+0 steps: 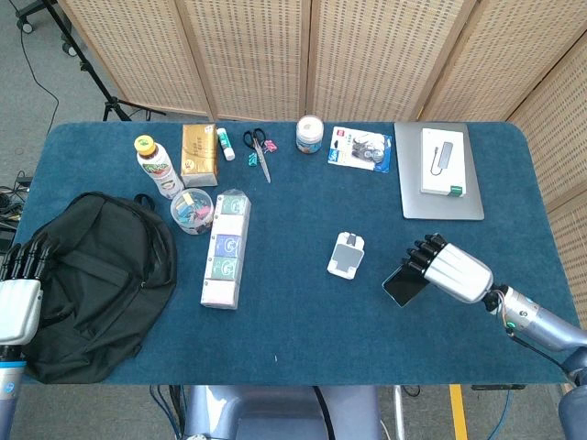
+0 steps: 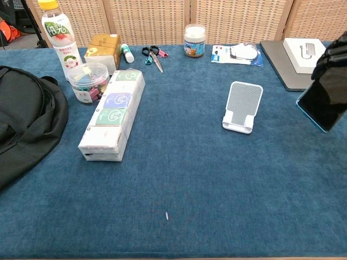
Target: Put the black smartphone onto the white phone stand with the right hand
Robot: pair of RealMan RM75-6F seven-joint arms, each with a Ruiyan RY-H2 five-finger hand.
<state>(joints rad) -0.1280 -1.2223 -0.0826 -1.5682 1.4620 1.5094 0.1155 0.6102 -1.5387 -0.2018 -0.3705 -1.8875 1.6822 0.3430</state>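
My right hand [image 1: 451,269] grips the black smartphone [image 1: 404,283] and holds it above the table, tilted, to the right of the white phone stand [image 1: 348,256]. In the chest view the smartphone [image 2: 324,103] shows at the right edge with the hand's dark fingers [image 2: 332,54] over its top. The phone stand [image 2: 242,107] sits upright on the blue cloth with nothing on it, a short gap left of the phone. My left hand [image 1: 20,284] hangs at the table's left edge beside the backpack, holding nothing, its fingers apart.
A black backpack [image 1: 96,284] covers the left side. A long wrapped pack of tissues [image 1: 226,248] lies left of centre. Along the back stand a bottle [image 1: 157,166], a tub of clips [image 1: 192,210], a box [image 1: 199,154], scissors [image 1: 260,151], a jar [image 1: 310,134] and a laptop [image 1: 437,170].
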